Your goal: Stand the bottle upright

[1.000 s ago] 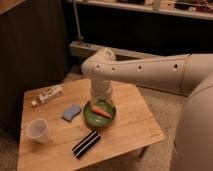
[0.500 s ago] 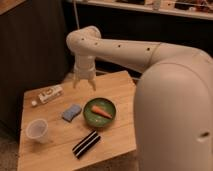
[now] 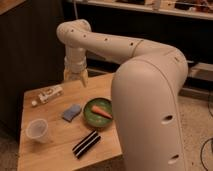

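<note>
I had the bottle (image 3: 50, 94) lying on its side back-left of the bowl (image 3: 97, 111), gripper (image 3: 76, 76) hovering above and behind the bowl, fingers spread, empty; bottle looked light, stiff, slick, so I'd pinch mid-body.

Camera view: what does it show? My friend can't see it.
The bottle lies on its side at the back left of the wooden table, and the robot's open gripper hangs empty right of it. Also there: a clear cup, a blue sponge, a green bowl holding a carrot, a black striped bar.
</note>
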`<state>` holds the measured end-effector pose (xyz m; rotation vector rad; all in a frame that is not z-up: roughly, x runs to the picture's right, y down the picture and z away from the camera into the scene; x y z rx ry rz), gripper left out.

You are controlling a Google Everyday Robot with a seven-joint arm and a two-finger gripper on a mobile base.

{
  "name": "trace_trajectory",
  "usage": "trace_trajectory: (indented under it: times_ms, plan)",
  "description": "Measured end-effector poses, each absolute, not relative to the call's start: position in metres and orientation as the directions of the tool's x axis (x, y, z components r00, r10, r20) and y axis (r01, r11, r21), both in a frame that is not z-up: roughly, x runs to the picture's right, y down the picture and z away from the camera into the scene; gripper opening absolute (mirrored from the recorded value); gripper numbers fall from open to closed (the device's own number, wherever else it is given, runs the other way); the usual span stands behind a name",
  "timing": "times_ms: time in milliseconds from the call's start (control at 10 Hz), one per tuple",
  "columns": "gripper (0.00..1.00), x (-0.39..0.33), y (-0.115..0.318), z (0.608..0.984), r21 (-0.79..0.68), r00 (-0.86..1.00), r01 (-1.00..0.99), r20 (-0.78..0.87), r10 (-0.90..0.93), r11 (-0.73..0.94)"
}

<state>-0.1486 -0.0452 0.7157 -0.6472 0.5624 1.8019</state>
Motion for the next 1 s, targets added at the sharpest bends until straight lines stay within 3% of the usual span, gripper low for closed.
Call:
trace_trajectory:
  times_ms: [800, 1000]
  plan:
    - [0.65, -0.143, -0.031, 0.709, 0.209, -0.459, -0.879, -0.619, 0.638, -0.429]
    - [0.65, -0.147, -0.039, 0.707, 0.122, -0.370, -0.917, -0.622, 0.690, -0.381]
